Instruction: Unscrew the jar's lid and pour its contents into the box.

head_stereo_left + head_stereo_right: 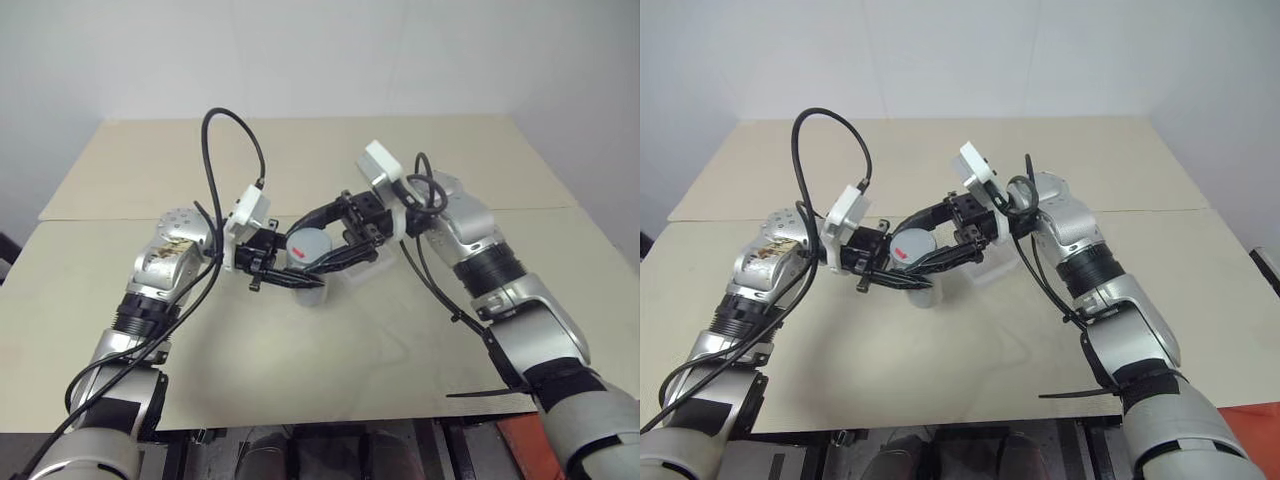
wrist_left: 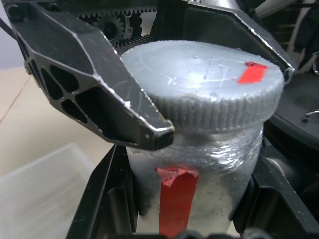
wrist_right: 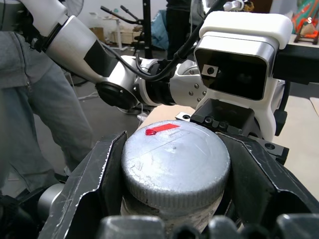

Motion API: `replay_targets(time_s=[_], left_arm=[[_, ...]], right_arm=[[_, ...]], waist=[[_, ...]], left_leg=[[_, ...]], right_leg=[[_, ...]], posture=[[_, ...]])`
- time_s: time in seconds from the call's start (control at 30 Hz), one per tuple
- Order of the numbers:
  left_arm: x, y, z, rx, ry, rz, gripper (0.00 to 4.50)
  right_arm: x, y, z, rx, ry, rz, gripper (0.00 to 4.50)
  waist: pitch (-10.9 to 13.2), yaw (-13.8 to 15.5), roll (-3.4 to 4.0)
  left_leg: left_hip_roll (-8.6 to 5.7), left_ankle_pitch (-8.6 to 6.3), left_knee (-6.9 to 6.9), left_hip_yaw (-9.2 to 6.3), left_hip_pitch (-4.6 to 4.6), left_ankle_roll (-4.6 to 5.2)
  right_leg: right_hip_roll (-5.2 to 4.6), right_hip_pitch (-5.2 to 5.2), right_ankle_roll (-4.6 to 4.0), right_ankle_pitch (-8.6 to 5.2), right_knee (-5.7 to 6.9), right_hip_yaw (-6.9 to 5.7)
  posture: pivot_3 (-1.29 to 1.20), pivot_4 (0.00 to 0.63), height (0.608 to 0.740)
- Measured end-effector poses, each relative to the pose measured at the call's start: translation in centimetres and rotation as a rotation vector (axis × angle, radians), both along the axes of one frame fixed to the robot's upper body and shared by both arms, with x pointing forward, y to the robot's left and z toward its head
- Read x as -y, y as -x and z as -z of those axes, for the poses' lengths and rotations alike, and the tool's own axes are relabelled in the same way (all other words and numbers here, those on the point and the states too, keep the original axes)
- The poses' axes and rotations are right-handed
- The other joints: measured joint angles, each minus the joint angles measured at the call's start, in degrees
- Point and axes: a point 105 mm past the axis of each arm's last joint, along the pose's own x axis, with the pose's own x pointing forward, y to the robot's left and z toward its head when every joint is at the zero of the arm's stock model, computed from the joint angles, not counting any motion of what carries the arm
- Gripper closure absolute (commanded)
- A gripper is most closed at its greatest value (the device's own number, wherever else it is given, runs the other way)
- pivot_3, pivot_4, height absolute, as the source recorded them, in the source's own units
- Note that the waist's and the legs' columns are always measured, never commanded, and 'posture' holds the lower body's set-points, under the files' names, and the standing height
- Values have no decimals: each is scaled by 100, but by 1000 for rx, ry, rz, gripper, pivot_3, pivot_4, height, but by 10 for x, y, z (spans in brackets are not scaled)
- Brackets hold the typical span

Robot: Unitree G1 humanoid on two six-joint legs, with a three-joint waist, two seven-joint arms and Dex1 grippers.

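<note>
The jar (image 2: 199, 184) is being held upright in the air above the tabletop (image 1: 300, 380), its lid (image 3: 174, 162) still seated. The left gripper (image 1: 285, 272) is pinching the jar's body, while the right gripper (image 1: 335, 245) is letting go of the ribbed rim of the lid. The jar looks light, rigid and rather slick; the knurled lid edge offers the surest hold. The box (image 2: 40, 194) is lying just beneath on the tabletop.

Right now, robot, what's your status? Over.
Left gripper shut on jar. Right gripper letting go of lid, still on. Box beside. Nothing blocking.
</note>
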Motion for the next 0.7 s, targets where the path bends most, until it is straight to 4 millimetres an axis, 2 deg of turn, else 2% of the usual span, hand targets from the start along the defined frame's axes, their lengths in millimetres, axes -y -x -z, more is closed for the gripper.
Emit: replay_targets(time_s=[0.13,0.17,0.27,0.43,0.5,0.6,0.7], left_arm=[[-2,0,2,-8,11,-12,2565],[-1,0,3,-11,14,-14,2565],[-2,-4,3,-6,21,-52,2565],[-22,-20,11,-5,20,-224,2565],[-25,-25,16,-9,13,-265,2565],[-25,-30,18,-10,38,-306,2565],[-14,-33,17,-11,77,-316,2565]], right_arm=[[0,-5,2,1,-11,18,150],[1,-6,2,9,-10,28,26],[11,-12,1,55,-31,103,26],[44,-32,8,131,-45,449,26],[52,-30,8,140,-51,517,26],[49,-16,2,152,-70,549,26],[30,-3,-10,157,-100,588,26]], waist=[[1,32,1],[1,33,1],[1,41,1],[1,49,1],[1,52,1],[1,47,1],[1,36,1]], left_leg=[[0,0,0,1,-1,0],[0,0,0,2,-2,0],[0,0,0,1,-2,-1],[2,2,-1,5,-2,-4],[0,2,-2,7,-3,-4],[2,2,0,7,-3,-5],[0,3,-1,10,1,-6]], right_leg=[[0,-1,0,0,1,-1],[0,-1,0,0,1,-1],[0,-2,0,0,3,-1],[-5,-7,0,0,9,-1],[-5,-8,0,0,8,-1],[-5,-8,0,0,8,-1],[-5,-7,0,0,11,0]], posture=[[0,150,740],[0,150,740],[0,150,740],[0,150,740],[0,150,740],[0,150,740],[0,150,740]])
